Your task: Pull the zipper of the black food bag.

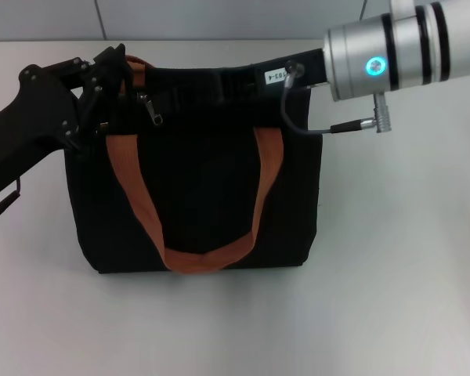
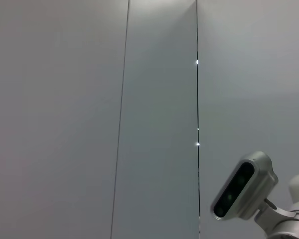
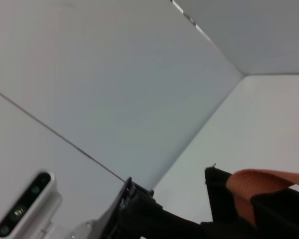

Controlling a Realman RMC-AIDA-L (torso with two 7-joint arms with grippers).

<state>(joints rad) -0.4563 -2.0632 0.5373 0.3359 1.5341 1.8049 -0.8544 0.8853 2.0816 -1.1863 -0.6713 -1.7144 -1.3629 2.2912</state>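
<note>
Left claw (image 1: 119, 74) at black food bag (image 1: 204, 196) top corner beside zipper (image 1: 153, 112), grip state unclear; right claw part open at bag top.

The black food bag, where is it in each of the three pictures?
Head view: the black food bag fills the middle of the table, between the left gripper and the right arm.
Left wrist view: not in it; only wall panels and a silver camera head.
Right wrist view: one black corner with a bit of orange strap shows low at one edge.
Shared landmark: the orange strap, seen in the head and right wrist views.
</note>
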